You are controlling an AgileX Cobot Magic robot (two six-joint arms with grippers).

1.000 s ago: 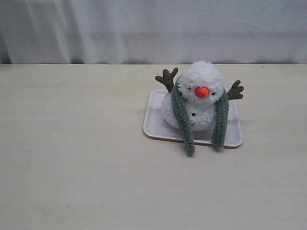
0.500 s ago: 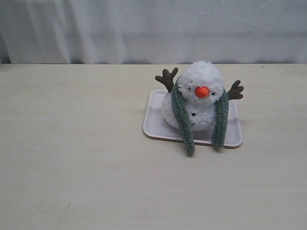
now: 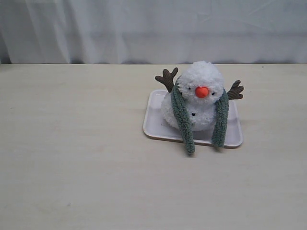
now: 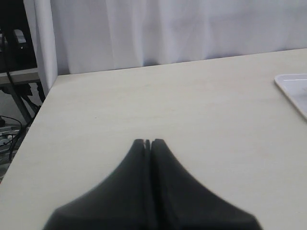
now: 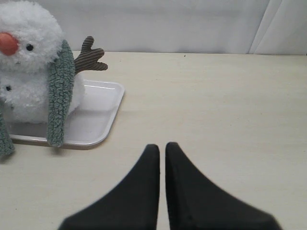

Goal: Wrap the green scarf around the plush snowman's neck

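Note:
The plush snowman (image 3: 201, 79) sits upright on a white tray (image 3: 153, 123). The green scarf (image 3: 182, 117) runs behind the neck, and its two ends hang down the front on either side of the body, uncrossed. Both tips reach past the tray's front rim. In the right wrist view the snowman (image 5: 24, 28) and both scarf ends (image 5: 60, 91) sit well to the left of my right gripper (image 5: 162, 146), which is shut and empty over bare table. My left gripper (image 4: 147, 142) is shut and empty, far from the toy. Neither gripper shows in the exterior view.
A white curtain (image 3: 153, 28) hangs along the table's far edge. The left wrist view shows a corner of the tray (image 4: 292, 84) and the table's side edge (image 4: 29, 139), with cables and a stand beyond it.

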